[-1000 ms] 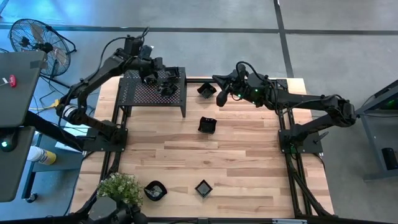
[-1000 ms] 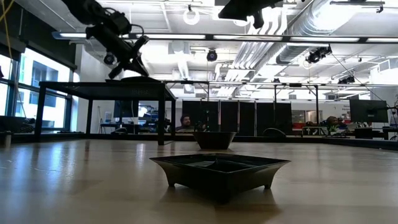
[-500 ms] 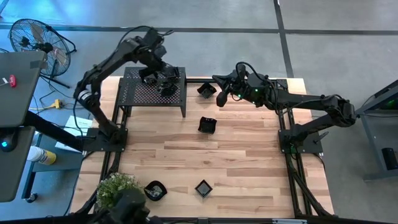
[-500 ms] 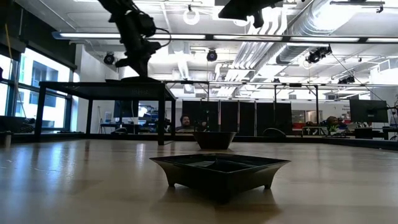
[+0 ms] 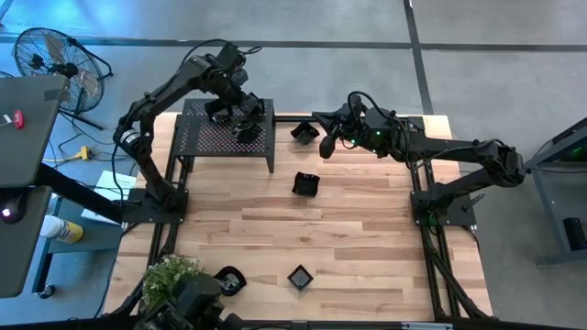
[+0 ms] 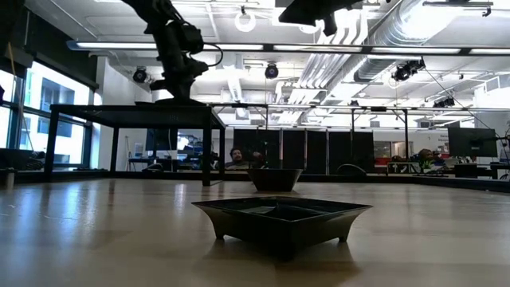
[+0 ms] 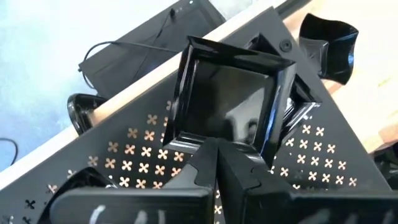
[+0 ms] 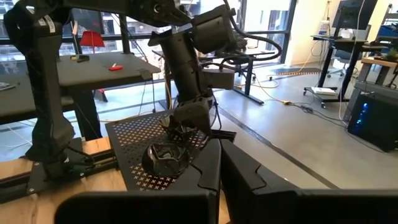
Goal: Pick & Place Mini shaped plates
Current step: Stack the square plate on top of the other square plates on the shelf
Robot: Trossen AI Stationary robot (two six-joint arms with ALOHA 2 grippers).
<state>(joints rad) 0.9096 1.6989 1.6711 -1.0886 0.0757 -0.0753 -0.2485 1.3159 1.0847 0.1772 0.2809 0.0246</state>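
Left hand [image 7: 217, 163] closed beside glossy black square plate [image 7: 230, 99] on shelf [image 7: 323, 158]

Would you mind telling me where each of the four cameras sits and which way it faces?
High view: overhead, looking straight down on the table; both arms show.
Low view: at tabletop height, facing the room past a square plate; the left gripper comes down from above.
Left wrist view: over the perforated shelf; its own shut fingers at a square dish.
Right wrist view: faces the left arm across the shelf; own shut fingers show.
Shared: both wrist views show the shelf.
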